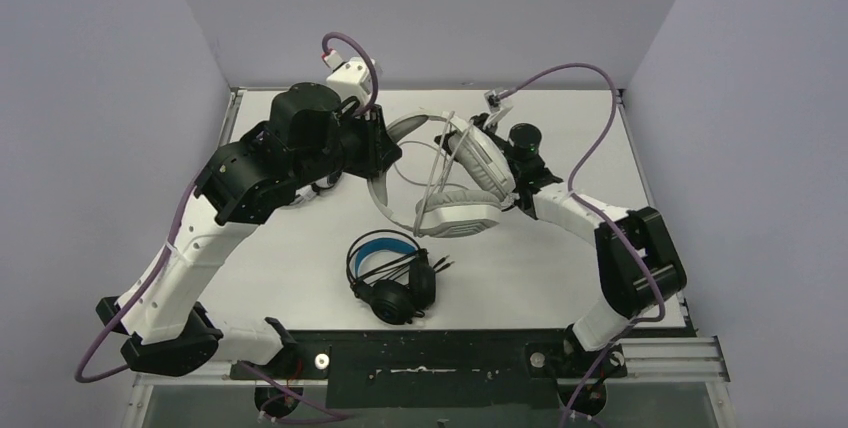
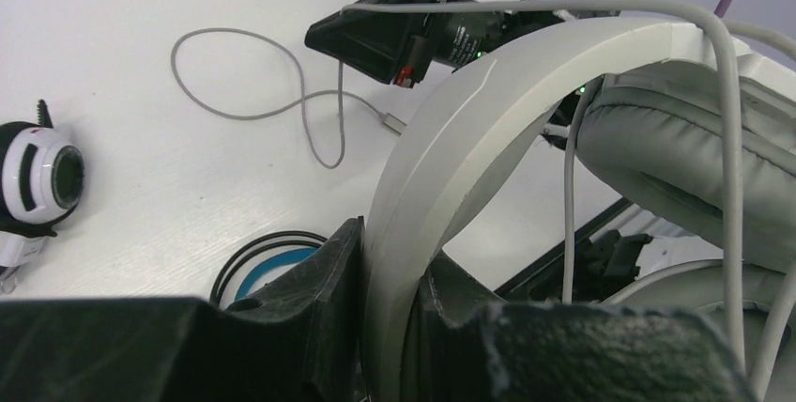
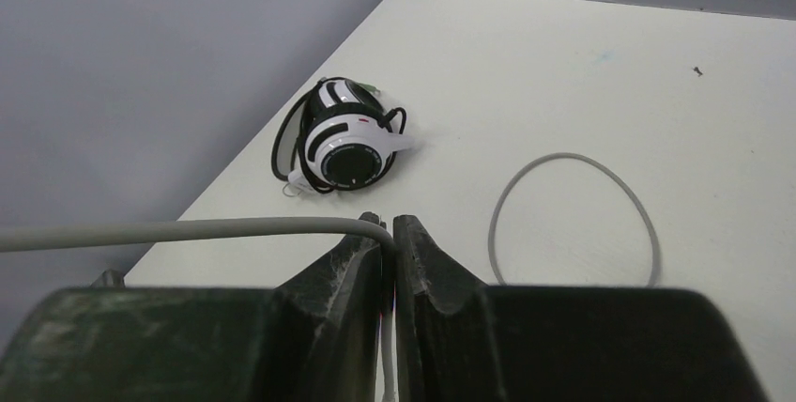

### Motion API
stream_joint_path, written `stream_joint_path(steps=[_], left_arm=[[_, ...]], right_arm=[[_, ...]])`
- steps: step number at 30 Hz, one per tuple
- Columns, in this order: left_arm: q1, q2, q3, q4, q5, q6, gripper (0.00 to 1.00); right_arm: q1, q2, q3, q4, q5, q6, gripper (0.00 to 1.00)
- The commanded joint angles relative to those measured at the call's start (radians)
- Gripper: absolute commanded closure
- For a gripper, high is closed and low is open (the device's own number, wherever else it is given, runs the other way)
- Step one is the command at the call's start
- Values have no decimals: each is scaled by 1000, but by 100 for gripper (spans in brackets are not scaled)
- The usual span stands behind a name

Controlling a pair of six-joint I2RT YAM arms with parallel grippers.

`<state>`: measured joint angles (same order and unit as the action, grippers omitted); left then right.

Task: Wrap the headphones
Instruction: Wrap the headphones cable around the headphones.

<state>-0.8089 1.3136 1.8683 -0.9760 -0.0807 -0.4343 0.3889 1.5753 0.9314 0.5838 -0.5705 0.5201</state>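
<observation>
The white/grey headphones (image 1: 462, 180) hang in the air over the middle of the table. My left gripper (image 2: 392, 254) is shut on their pale headband (image 2: 469, 111). Their grey ear cushion (image 2: 666, 153) has the pale cable (image 2: 725, 130) running over it. My right gripper (image 3: 390, 225) is shut on that cable (image 3: 188, 230), close behind the ear cups (image 1: 512, 176). The cable's loose end lies looped on the table (image 3: 574, 160). The black headphones (image 1: 392, 275) with a blue-lined band lie near the front. A white headset with black cup centres (image 3: 344, 144) lies coiled by the left wall.
Grey walls enclose the white table (image 1: 560, 268) on three sides. The cable's plug (image 2: 392, 123) rests on the table under my right wrist (image 2: 404, 31). The left arm's elbow (image 1: 255, 173) is out past the table's front left corner.
</observation>
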Motion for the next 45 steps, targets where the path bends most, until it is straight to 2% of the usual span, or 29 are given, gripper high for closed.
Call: stream_joint_path(steps=[1,6,9,14,19,24,28,32,36,37,38,41,45], left_arm=[[-60,8,153,87,-112,-25,100],[-134,99,324,-28,-219,44,100],[-148,116,341,-40,-233,49,100],[-150,127,352,-23,-247,54,100],[-150,171,434,-38,-259,69,100],[-150,198,482,-60,-270,88,100],[-146,200,495,-56,-289,97,100],[-139,203,515,-59,-302,105,100],[-115,201,535,-66,-302,109,100],[-106,200,535,-64,-300,108,100],[-94,199,536,-62,-295,105,100],[-47,195,536,-55,-248,90,100],[-9,196,550,-49,-214,83,100]], right_arm=[[53,103,30,242,138,87,89],[106,192,1,389,224,157,83],[122,240,-7,448,256,193,78],[134,309,-17,542,284,232,63],[134,343,-33,614,308,234,50],[126,301,-48,531,291,157,41],[59,221,-110,435,252,153,37],[-83,109,-118,155,143,101,31],[-195,-54,-178,-15,61,-65,25],[-198,-100,-192,-95,69,-133,22],[-195,-145,-214,-105,64,-179,21],[-152,-258,-348,16,35,-249,6],[-7,-309,-402,29,60,-402,3]])
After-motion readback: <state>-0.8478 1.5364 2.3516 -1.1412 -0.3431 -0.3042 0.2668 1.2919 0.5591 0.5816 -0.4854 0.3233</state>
